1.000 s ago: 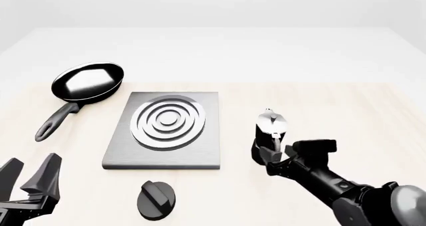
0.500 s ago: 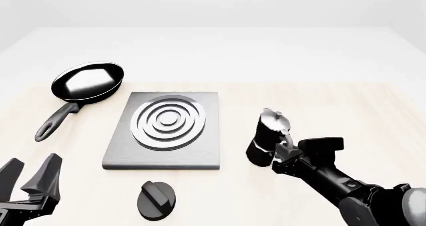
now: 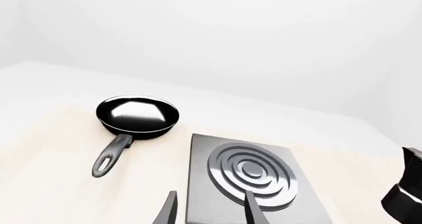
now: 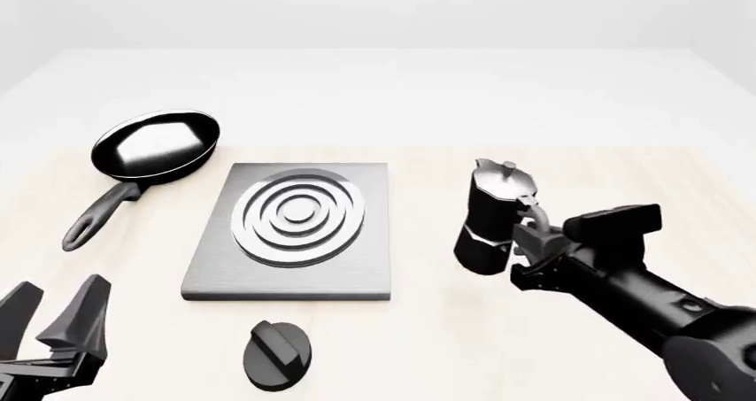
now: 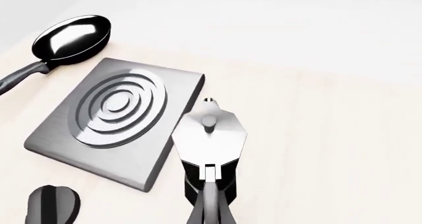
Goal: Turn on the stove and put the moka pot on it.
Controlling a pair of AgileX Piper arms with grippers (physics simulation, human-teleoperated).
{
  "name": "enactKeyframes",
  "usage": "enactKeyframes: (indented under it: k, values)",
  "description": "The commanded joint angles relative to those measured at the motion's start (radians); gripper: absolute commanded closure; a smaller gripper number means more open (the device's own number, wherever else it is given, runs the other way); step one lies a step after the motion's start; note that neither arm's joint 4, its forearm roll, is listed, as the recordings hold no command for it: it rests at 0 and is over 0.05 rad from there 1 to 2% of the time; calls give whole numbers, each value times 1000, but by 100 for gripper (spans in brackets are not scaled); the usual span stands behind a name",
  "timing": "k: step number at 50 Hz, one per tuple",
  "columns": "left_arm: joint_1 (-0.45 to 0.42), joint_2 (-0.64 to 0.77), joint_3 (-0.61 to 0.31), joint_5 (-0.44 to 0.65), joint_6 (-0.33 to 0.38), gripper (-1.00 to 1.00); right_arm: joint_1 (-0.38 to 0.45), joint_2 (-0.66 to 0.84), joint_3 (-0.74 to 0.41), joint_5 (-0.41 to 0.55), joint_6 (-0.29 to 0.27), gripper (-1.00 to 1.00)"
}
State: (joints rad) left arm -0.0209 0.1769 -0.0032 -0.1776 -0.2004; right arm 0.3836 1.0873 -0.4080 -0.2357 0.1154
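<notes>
The pale wooden worktop (image 4: 661, 188) carries everything. Near its middle lies the flat square grey metal stove (image 4: 219, 258) with a raised silver ring burner, and nothing stands on the burner. The round black frying pan with a long handle (image 4: 155, 144) rests toward the far left corner, just apart from the stove.

The small black faceted moka pot with a shiny silver lid (image 4: 493, 217) is on the right of the stove, near its right edge. It seems lifted off the worktop and a little tilted. The right hand (image 5: 209, 204) pinches only its thin silver-grey handle, with the fingers pressed close on it. This is the main risk, I think: the pot hangs from one side, so it can swing or slip out during the move, or its base can catch the raised edge of the slab if it travels too low.

The round black knob (image 4: 278, 354) sits near the front edge, below the stove, untouched. The left hand (image 4: 53, 326) is spread wide at the front left corner, well apart from the knob. If it approaches badly aligned, it can push the loose knob instead of turning it.
</notes>
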Motion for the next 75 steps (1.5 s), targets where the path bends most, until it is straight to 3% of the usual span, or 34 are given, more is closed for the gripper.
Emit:
enactKeyframes:
  k: [1, 25, 75]
  values:
    - [-3, -3, 0, 2, 4, -100, 29, -89, -75, 121, -36, 100]
    - [3, -30, 2, 22, 1, -100, 140, -34, -253, 220, -126, 100]
    - [13, -19, 2, 14, -11, -100, 329, 281, -521, 141, -156, 100]
